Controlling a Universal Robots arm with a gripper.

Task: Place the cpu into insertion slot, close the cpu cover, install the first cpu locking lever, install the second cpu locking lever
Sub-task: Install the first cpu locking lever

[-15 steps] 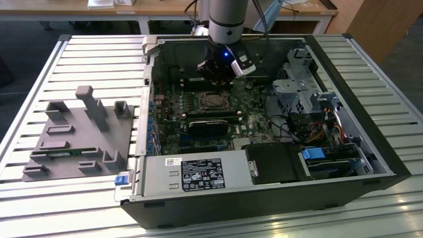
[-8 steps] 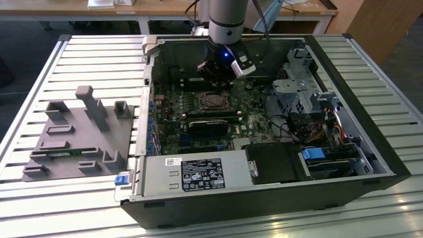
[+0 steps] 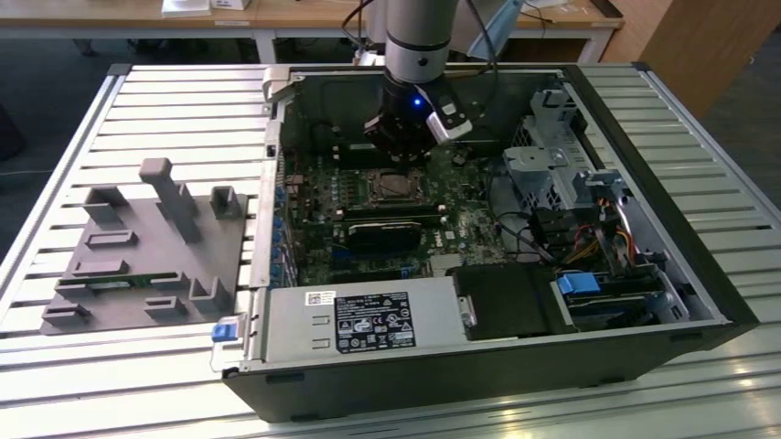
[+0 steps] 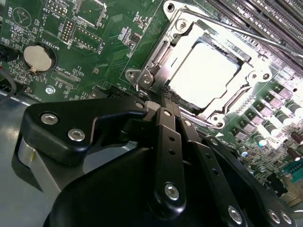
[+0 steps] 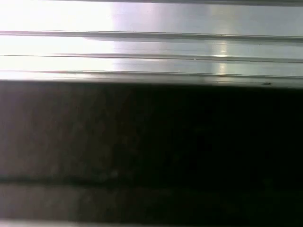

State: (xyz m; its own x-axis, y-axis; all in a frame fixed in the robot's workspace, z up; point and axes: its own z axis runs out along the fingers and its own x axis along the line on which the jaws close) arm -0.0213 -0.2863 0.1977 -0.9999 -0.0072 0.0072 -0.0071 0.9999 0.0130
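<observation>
In the second wrist view the cpu (image 4: 203,71) lies flat in the insertion slot, its pale face glaring in the light. The silvery cpu cover (image 4: 182,29) is folded down around it. A thin lever rod (image 4: 246,30) runs along the socket's far side, on the side of the long black slots. My gripper (image 4: 166,98) is shut, with both black fingers (image 4: 163,137) pressed together. Their tips sit at the socket's near corner (image 4: 144,80); nothing shows between them. In the exterior view the gripper (image 3: 401,154) hangs just above the socket (image 3: 396,187) inside the open computer case.
The green circuit board (image 4: 109,28) carries a coin battery (image 4: 37,56) and long black slots (image 4: 270,14). The case holds a power supply (image 3: 366,320), drive cages (image 3: 561,174) and cables (image 3: 573,242). A grey fixture block (image 3: 146,247) sits on the slatted table at the exterior view's left.
</observation>
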